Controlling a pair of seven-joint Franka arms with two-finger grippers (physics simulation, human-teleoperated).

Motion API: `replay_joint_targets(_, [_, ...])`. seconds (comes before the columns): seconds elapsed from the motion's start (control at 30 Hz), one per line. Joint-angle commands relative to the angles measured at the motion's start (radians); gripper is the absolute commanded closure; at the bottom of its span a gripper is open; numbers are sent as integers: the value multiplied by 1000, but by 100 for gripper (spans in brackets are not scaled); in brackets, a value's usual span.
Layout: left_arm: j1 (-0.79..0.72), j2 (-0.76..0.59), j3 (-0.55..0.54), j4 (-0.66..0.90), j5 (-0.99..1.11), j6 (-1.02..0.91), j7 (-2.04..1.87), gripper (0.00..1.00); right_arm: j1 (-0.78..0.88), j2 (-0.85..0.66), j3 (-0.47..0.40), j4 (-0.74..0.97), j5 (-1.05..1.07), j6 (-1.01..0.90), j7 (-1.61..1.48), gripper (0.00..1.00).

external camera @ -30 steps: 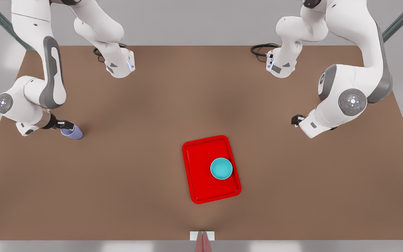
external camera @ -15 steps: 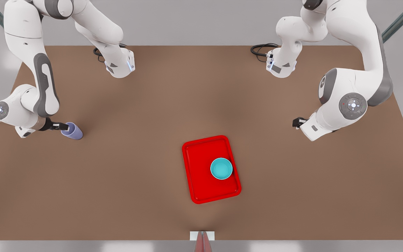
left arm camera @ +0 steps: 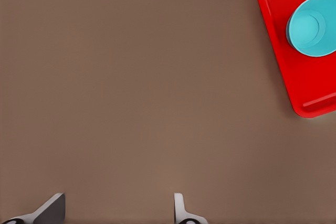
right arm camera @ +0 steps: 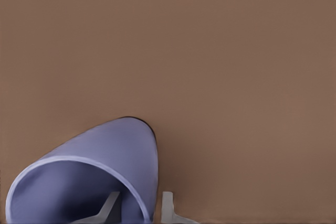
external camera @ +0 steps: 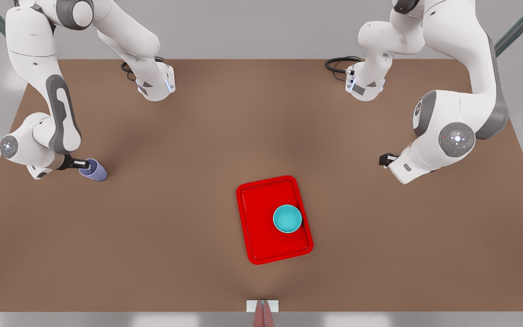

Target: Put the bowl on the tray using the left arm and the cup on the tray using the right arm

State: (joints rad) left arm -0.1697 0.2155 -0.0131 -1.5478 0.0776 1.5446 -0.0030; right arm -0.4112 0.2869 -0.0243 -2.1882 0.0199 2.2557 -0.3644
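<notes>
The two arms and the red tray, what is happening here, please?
The bowl already sits on the tray. The left gripper, on the front view's right, hangs open above bare table and holds nothing. The right gripper, on the front view's left, straddles the rim of the cup, one finger inside, one outside. The cup stands on the table, far from the tray.

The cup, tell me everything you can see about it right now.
The cup is a plain lavender tumbler with no handle and a smooth matte look. It stands on the brown table at the front view's left, far from the red tray. The right hand straddles its rim, one finger inside, one outside.
</notes>
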Motion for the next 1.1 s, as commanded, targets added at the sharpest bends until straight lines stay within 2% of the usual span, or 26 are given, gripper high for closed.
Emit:
replay_joint_targets(0.0, [-1,-2,-1,0,-4,-3,0,0,-1,-2,1,1,0,-1,1,79])
replay_joint_targets(0.4, [-1,8,1,0,-1,-6,-2,0,15,-41,18,28,2,-36,15,79])
replay_joint_targets(0.5, [-1,7,1,0,-1,-8,-2,0,48,-31,113,143,5,-104,122,79])
replay_joint_targets(0.57, [-1,7,-1,0,-1,-4,-2,0,179,-9,113,229,5,-157,272,79])
replay_joint_targets(0.63, [-1,8,1,0,-1,-1,-2,0,296,66,115,419,6,-295,393,79])
replay_joint_targets(0.73, [-1,8,1,0,-1,0,-2,0,462,89,118,516,9,-320,564,79])
replay_joint_targets(0.87, [-1,8,1,0,-1,0,0,0,566,138,135,594,91,-347,634,79])
replay_joint_targets(1.07, [-1,4,1,0,2,-8,-2,0,617,330,307,809,83,-335,831,79])
